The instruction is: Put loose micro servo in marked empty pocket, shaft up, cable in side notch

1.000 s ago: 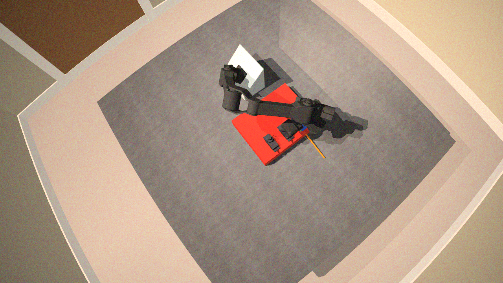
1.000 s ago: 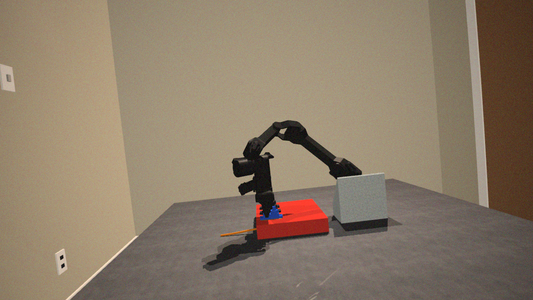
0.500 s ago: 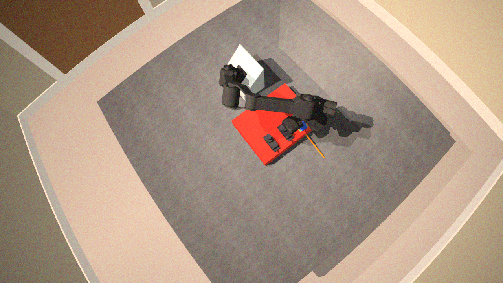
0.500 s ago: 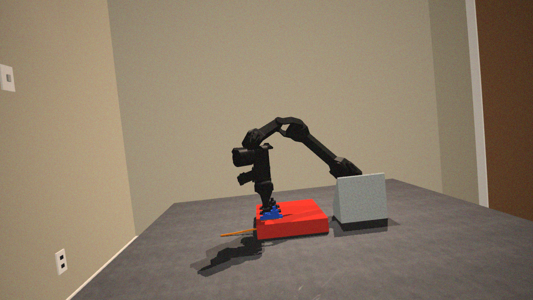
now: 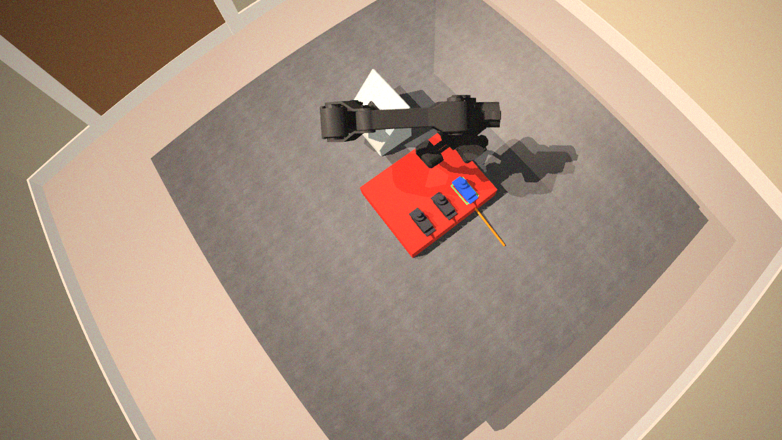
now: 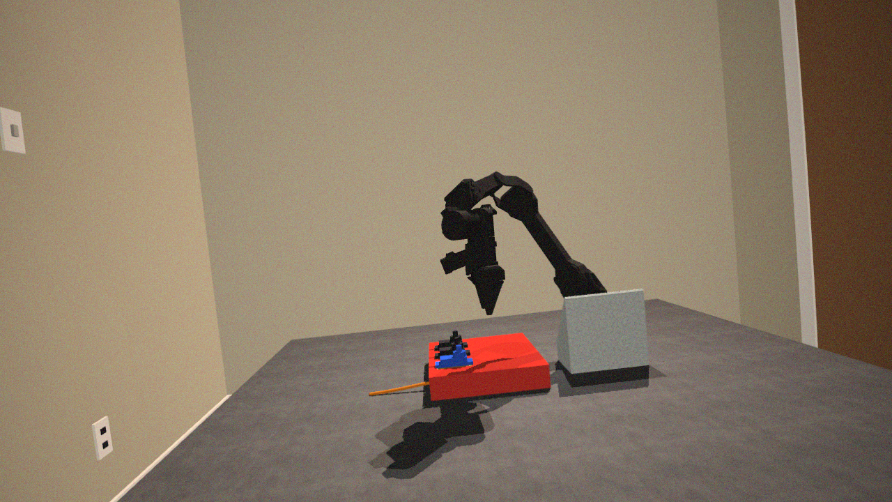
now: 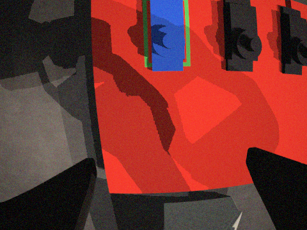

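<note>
Servo (image 7: 166, 32), blue, sitting down in green-outlined pocket (image 7: 145, 34) on red deck (image 7: 204, 124), well ahead of and below the fingers, not touching them. Shaft side facing up in wrist view; ears looking level with deck, exact seating hard to tell. Orange cable (image 5: 490, 227) running out from servo's far end, past deck edge, lying on gray table (image 5: 328, 328); notch itself too small to confirm. Two black servos (image 5: 443, 205) sitting in same row, to the right of the blue one as seen from between the fingers. Gripper (image 6: 488, 304) hanging high above deck in exterior view, pointing down, fingers spread wide apart, holding nothing. Fingers framing lower corners of wrist view, near deck edge lying between them. Arm (image 5: 404, 117) reaching over back of deck from gray base block (image 6: 601, 330), block standing just behind deck. Arm shadow falling across deck and table.
</note>
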You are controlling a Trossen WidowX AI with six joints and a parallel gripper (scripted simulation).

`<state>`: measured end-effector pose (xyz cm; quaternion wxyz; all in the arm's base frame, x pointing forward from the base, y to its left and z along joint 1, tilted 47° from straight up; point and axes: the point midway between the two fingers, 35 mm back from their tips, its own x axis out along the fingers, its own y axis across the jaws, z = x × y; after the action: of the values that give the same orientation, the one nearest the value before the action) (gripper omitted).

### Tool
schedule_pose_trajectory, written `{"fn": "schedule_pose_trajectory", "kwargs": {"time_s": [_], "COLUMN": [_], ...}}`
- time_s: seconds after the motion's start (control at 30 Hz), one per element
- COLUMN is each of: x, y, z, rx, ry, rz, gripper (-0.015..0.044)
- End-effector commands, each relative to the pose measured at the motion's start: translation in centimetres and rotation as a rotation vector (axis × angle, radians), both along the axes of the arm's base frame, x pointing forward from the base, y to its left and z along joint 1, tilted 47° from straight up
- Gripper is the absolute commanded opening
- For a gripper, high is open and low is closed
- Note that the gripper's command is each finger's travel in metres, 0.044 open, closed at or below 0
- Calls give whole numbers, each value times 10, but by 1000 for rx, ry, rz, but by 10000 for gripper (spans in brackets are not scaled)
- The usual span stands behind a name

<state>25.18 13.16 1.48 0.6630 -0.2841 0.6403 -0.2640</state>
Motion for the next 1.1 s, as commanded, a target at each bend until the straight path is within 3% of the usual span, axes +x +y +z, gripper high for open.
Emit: {"fn": "schedule_pose_trajectory", "kwargs": {"time_s": [0.0,0.4,1.07], "x": [-14,-14,-14], "y": [-3,32,32], "z": [4,39,39], "rx": [-11,-7,-7], "ry": [2,3,3], "rz": [-26,-15,-15], "gripper": [440,440,440]}}
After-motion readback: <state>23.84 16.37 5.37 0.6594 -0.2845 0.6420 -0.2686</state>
